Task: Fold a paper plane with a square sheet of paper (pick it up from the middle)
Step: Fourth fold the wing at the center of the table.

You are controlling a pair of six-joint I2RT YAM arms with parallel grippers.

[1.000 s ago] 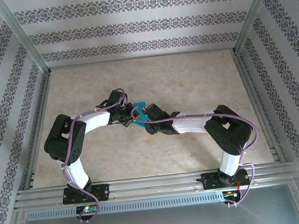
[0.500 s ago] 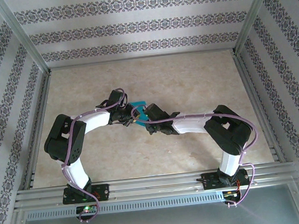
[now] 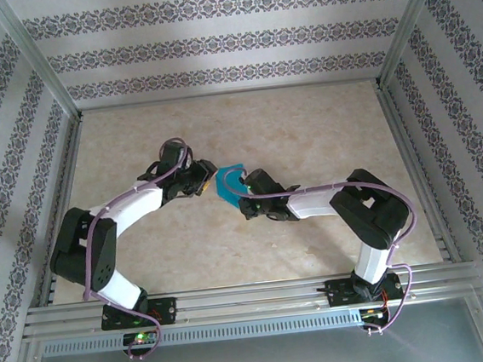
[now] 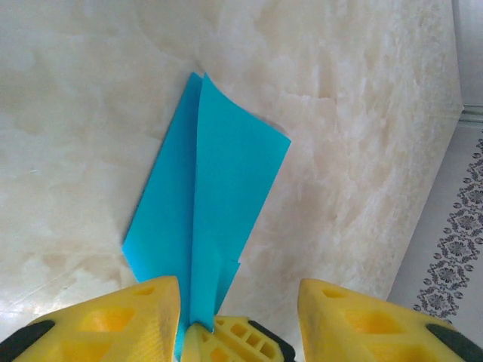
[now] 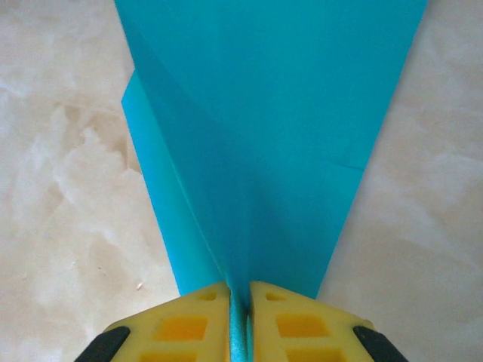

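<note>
The right pincer (image 5: 240, 294) is clenched on the narrow end of the creased, dart-shaped teal-blue paper plane (image 5: 279, 136), which fans out ahead of its fingertips over the beige marbled worktop (image 5: 60, 188). Whether the paper rests on the worktop or hangs above it I cannot tell. The left pincer (image 4: 240, 285) is released, its fingers wide apart, with the paper's near end running down beside the inner face of one finger (image 4: 143, 309). The likely risk is that this single thin pinch lets the paper pivot or slip, and the loose layers spring apart. If the left pincer clamps off the crease, it could crumple or skew the fold.
</note>
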